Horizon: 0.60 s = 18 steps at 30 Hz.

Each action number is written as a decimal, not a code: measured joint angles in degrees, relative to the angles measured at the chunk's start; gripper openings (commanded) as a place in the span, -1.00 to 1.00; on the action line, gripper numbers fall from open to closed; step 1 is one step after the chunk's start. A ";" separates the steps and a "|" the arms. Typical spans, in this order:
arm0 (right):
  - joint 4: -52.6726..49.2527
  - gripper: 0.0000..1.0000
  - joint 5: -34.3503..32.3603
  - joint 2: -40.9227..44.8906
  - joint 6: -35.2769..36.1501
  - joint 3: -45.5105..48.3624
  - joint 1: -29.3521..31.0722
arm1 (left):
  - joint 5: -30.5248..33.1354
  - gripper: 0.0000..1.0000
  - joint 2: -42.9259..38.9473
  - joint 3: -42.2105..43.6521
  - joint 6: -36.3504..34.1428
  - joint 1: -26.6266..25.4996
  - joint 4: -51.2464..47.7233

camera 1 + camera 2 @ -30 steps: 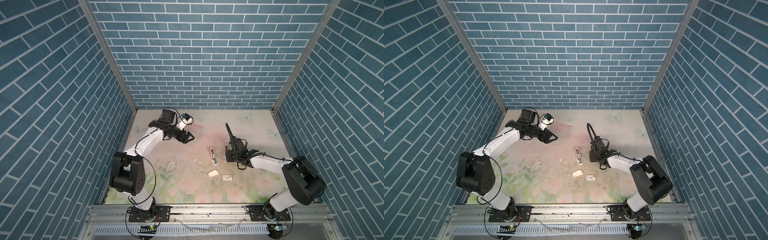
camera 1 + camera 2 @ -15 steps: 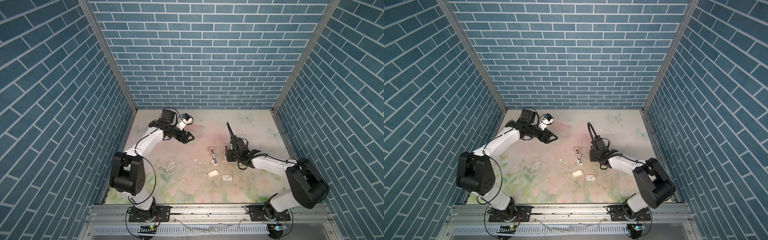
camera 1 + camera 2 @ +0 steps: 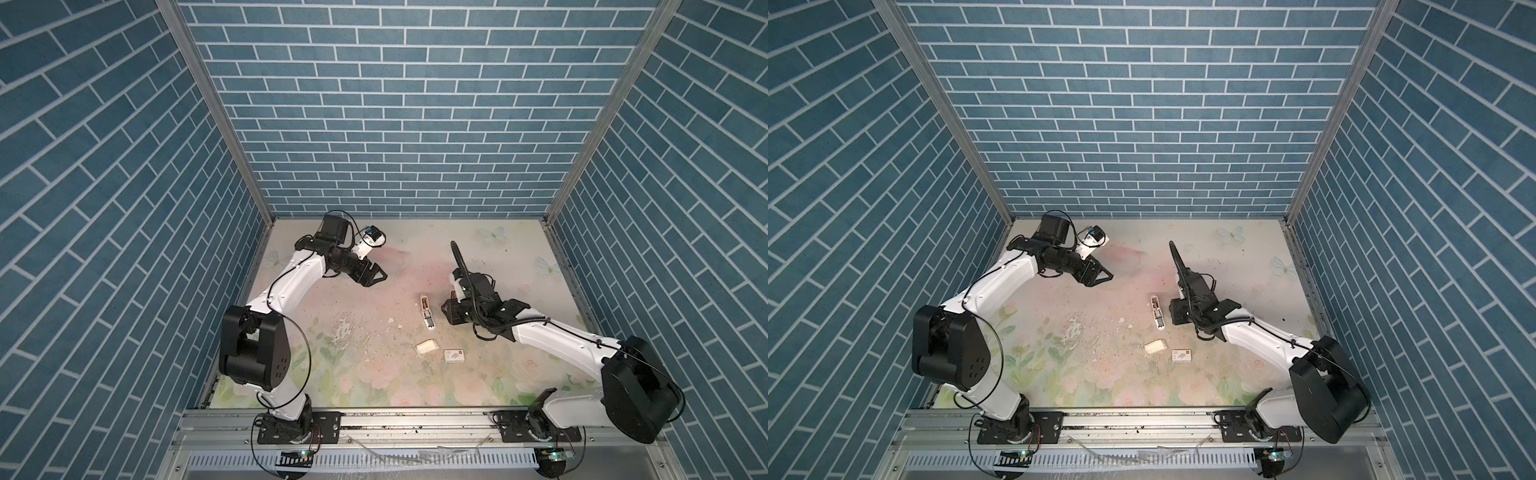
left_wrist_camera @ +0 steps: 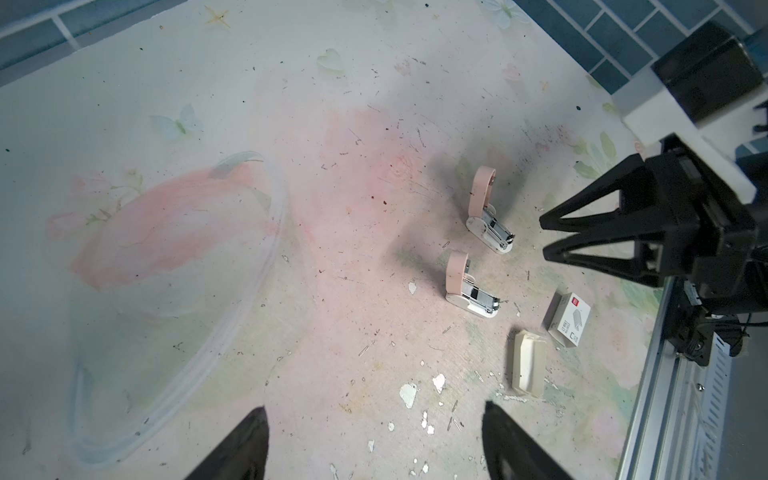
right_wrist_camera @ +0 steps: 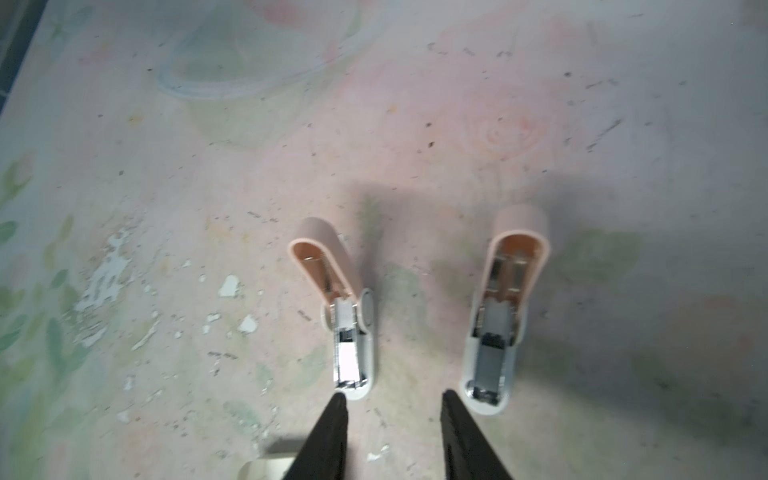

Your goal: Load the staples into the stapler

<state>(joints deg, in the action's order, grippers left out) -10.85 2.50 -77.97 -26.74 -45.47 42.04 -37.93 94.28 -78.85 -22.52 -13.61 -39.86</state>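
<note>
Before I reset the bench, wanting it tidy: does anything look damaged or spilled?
Yes. The floral printed tabletop is chipped: white flakes lie scattered near the cream cardboard tray, where the print has peeled away.

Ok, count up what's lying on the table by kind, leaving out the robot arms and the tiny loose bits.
Staplers: 2
White box: 1
Open cardboard tray: 1
Total: 4

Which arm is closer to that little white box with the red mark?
Right. The right arm has its jaws just beyond the box, beside an open stapler; the left arm ends much farther off, toward the back left.
</note>
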 measured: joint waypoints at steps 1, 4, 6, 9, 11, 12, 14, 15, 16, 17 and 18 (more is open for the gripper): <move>-0.52 -0.13 0.52 -0.57 0.02 -0.94 1.07 | -0.13 0.64 -0.11 0.00 -0.26 0.37 -0.72; -0.74 -0.11 1.14 -3.48 0.04 -3.23 2.95 | -0.68 0.65 -0.79 0.00 -0.68 1.55 -2.89; -0.63 -0.10 1.49 -6.08 0.09 -3.93 3.45 | -0.96 0.66 -1.68 0.00 -0.72 2.36 -3.91; -1.11 -0.09 1.18 -10.25 0.26 -4.63 4.11 | -1.33 0.67 -3.39 0.00 -1.20 2.99 -5.49; -1.25 -0.08 0.74 -12.11 0.61 -4.79 4.26 | -1.68 0.67 -4.50 0.02 -1.84 3.15 -6.56; -1.38 -0.08 0.48 -12.85 0.79 -4.85 4.37 | -1.90 0.68 -5.11 0.04 -2.23 3.17 -6.99; -1.55 -0.07 -0.04 -13.64 1.33 -4.98 4.57 | -2.25 0.68 -6.19 0.42 -2.89 3.17 -7.30; -1.62 -0.07 -0.33 -13.88 1.60 -5.11 4.59 | -2.27 0.68 -6.73 0.79 -3.13 3.19 -7.54; -1.70 -0.07 -0.46 -14.10 1.68 -5.33 4.59 | -2.29 0.68 -7.10 1.09 -3.32 3.21 -7.78; -1.66 -0.07 -0.59 -14.38 1.75 -5.60 4.61 | -2.38 0.68 -7.39 1.42 -3.54 3.21 -8.07; -1.66 -0.07 -0.74 -14.73 1.84 -5.90 4.61 | -2.45 0.68 -7.52 1.68 -3.78 3.21 -8.24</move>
<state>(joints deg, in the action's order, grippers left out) -12.51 1.76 -92.71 -24.91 -51.37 46.65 -40.38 86.76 -77.17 -26.30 -10.39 -48.10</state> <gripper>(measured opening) 0.463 0.839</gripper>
